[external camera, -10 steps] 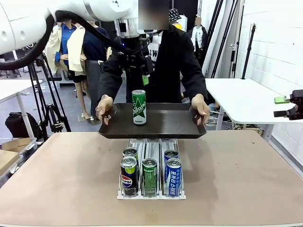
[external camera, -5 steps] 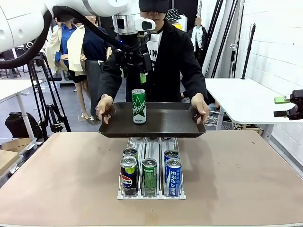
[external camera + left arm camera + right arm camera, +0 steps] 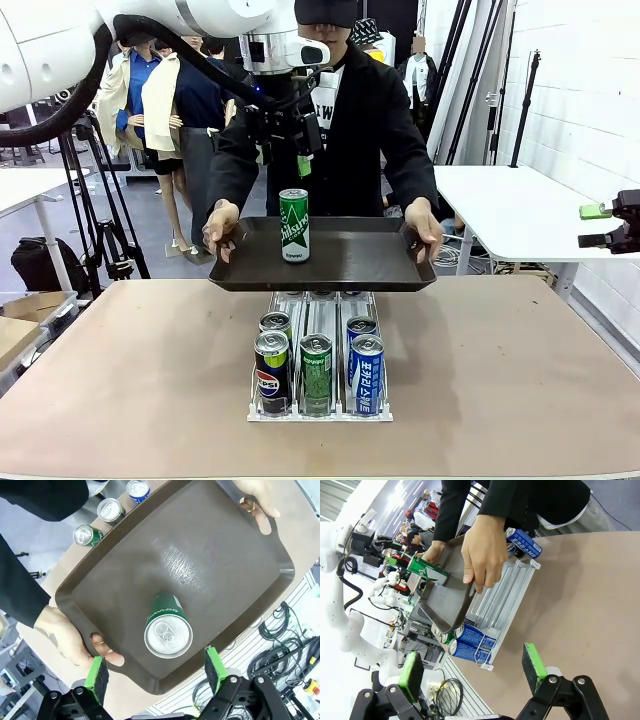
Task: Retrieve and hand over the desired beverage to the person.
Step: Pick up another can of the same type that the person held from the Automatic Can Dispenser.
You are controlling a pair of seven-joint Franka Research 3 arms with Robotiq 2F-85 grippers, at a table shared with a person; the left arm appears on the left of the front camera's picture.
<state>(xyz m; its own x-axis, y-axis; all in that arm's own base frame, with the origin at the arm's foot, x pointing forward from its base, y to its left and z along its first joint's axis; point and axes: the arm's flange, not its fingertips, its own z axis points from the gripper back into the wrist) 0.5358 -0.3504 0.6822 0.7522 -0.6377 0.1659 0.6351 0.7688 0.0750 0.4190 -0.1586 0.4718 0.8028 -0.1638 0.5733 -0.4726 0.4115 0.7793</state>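
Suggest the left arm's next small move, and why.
Probably lift the left pincer straight up and back, clear of the tray. It hangs open above the green can without touching it; the can stands upright on the tray, which the person's hands grip at both ends. The handover looks done, so clearing the arm lets the person take the tray away.

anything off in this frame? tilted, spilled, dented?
Nothing stands out. The green can stands upright on the tray, held level by the person; the cans in the rack are upright too. No spill or dent visible.
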